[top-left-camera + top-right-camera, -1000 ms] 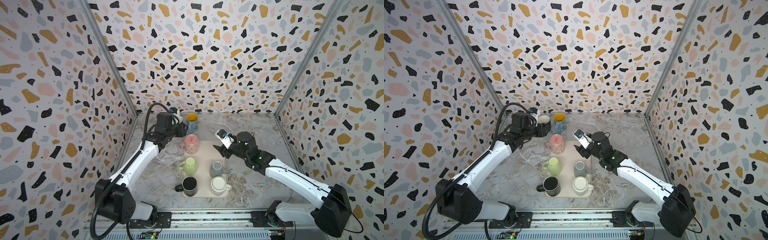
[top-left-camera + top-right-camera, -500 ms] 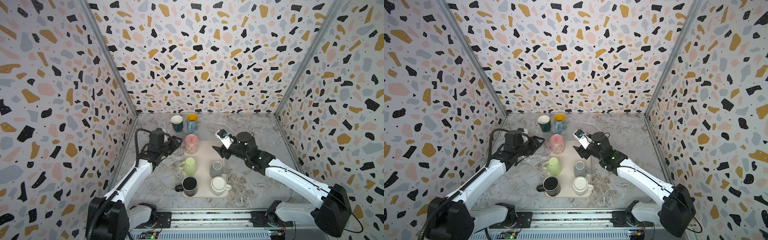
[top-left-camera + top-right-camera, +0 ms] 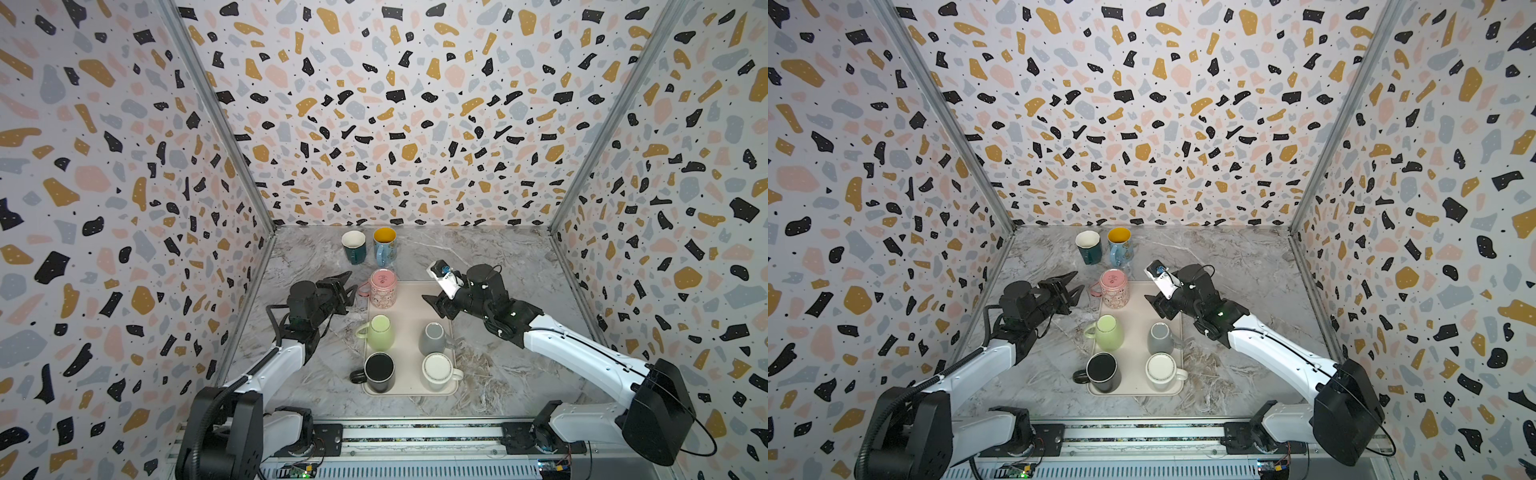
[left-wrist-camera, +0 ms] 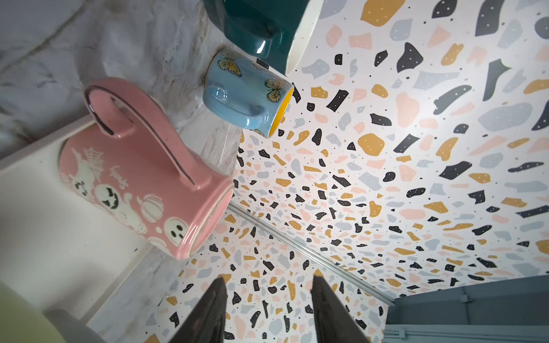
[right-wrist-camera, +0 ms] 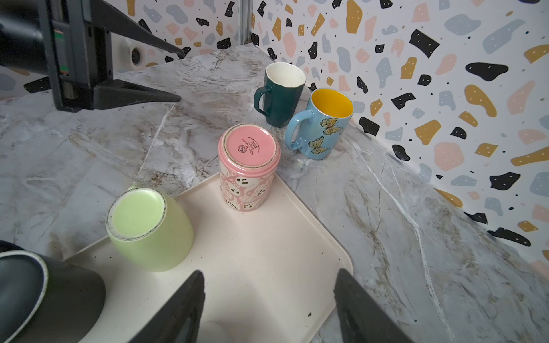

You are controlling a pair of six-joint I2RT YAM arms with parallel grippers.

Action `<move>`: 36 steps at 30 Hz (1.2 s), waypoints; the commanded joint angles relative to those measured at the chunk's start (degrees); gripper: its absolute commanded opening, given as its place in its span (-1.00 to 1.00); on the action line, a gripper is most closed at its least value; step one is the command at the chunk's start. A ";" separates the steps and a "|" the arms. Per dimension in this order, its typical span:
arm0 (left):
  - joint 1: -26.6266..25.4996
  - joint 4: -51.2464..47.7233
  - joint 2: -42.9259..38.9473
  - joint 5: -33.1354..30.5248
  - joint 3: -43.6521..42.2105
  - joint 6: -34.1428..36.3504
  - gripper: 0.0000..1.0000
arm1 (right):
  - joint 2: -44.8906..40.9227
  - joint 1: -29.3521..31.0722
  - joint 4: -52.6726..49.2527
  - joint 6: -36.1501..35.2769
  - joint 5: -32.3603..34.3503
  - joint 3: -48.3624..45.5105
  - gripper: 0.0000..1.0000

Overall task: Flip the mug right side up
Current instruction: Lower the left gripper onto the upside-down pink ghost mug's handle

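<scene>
Your counter [image 3: 478,257] is grey marbled stone, walled on three sides. A cream tray [image 3: 409,316] lies flat on it around the middle, long side running front to back. Beyond the tray's far left corner, near the back wall, a teal mug [image 3: 354,249] and a blue mug [image 3: 384,251] stand upright, side by side on the bare counter.
</scene>
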 commanded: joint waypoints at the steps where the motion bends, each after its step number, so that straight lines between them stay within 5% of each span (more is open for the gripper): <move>1: 0.30 0.78 4.24 5.62 4.30 -5.30 -0.10 | -0.18 -0.32 0.19 0.49 0.67 2.12 0.42; 14: 0.35 -15.64 8.04 1.98 8.28 -0.21 -0.07 | 1.59 -1.02 -0.33 0.21 1.21 3.10 0.44; 36: -1.00 -0.59 21.79 -1.92 9.52 -8.46 -0.11 | 4.84 -2.14 0.07 0.14 0.49 4.01 0.44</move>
